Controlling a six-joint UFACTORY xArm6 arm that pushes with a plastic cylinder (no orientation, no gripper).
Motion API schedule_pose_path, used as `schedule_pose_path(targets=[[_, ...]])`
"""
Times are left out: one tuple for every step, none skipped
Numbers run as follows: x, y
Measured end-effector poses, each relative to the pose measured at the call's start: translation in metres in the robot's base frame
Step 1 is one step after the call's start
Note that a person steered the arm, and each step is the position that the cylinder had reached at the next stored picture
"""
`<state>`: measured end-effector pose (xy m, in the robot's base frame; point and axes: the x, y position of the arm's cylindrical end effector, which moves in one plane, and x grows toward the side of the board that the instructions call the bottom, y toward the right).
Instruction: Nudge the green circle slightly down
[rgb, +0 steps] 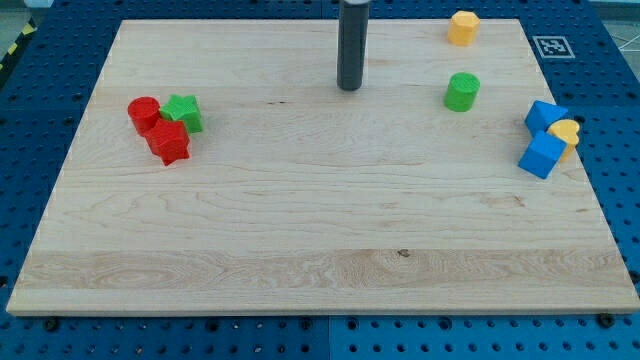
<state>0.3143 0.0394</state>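
Observation:
The green circle (462, 91) is a short green cylinder standing on the wooden board (320, 230) at the view's upper right. My tip (349, 88) is the lower end of the dark rod coming down from the view's top centre. It rests on the board well to the left of the green circle, at about the same height in the view, not touching any block.
A yellow hexagon block (463, 28) sits near the top edge above the green circle. Two blue blocks (543, 137) and a yellow heart (566, 135) cluster at the right edge. A red cylinder (144, 113), green star (184, 112) and red star (169, 143) cluster at the left.

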Motion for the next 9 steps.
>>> schedule_pose_path(targets=[[-0.011, 0.050], [-0.010, 0.111], [-0.010, 0.176], [-0.001, 0.221], [0.001, 0.197], [0.005, 0.157], [0.021, 0.116], [0.020, 0.098], [0.017, 0.132]])
